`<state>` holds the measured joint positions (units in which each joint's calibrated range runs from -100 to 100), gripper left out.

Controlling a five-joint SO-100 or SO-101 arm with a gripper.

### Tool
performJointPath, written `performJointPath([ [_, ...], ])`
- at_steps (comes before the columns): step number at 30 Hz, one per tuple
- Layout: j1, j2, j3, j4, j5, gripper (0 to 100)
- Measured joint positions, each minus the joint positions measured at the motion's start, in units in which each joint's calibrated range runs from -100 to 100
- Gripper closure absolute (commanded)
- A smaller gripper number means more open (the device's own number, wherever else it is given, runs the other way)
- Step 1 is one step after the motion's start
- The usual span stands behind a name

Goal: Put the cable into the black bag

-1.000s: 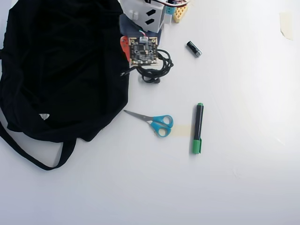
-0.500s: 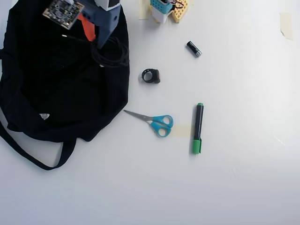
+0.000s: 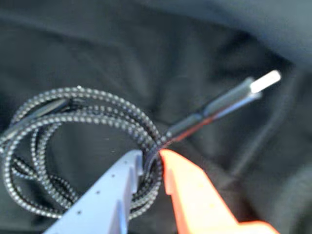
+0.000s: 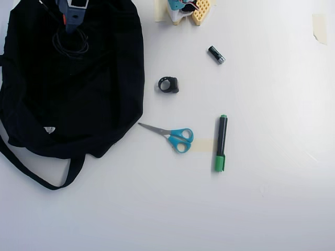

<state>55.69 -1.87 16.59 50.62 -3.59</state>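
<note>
The cable (image 3: 78,90) is a braided black coil, and its loose plug end (image 3: 263,81) sticks out to the upper right in the wrist view. My gripper (image 3: 152,156) is shut on the coil's strands, between a grey-blue finger (image 3: 112,190) and an orange finger (image 3: 195,195). Dark fabric of the black bag (image 3: 146,48) fills the background. In the overhead view the gripper (image 4: 72,29) holds the cable (image 4: 70,48) over the upper part of the black bag (image 4: 68,99), which lies at the left with its strap (image 4: 31,175) trailing below.
On the white table to the right of the bag lie a small black ring clip (image 4: 168,84), blue-handled scissors (image 4: 175,136), a green marker (image 4: 221,144) and a small battery (image 4: 216,54). The arm's base (image 4: 188,10) sits at the top edge.
The gripper has carried the cable left, from the table beside the bag to over the bag's upper left part. The ring clip stayed on the table.
</note>
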Motion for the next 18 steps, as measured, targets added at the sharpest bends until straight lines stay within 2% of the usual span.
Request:
performJointPath([
  [2, 0.73, 0.58, 1.18, -0.52, 0.15, 96],
  [4, 1.40, 4.32, 1.34, -2.66, 0.00, 75],
  [6, 1.32, 5.15, 1.34, -3.26, -0.15, 61],
  [10, 0.73, 3.57, 1.34, 0.52, -0.15, 60],
  [12, -3.23, -4.40, 1.49, 6.44, -0.15, 60],
  [14, -7.05, -12.12, 1.49, 9.79, -2.44, 60],
  [17, -18.07, -18.26, 1.57, 10.82, -4.10, 61],
  [18, -25.42, -19.18, 1.57, 10.82, -4.15, 66],
])
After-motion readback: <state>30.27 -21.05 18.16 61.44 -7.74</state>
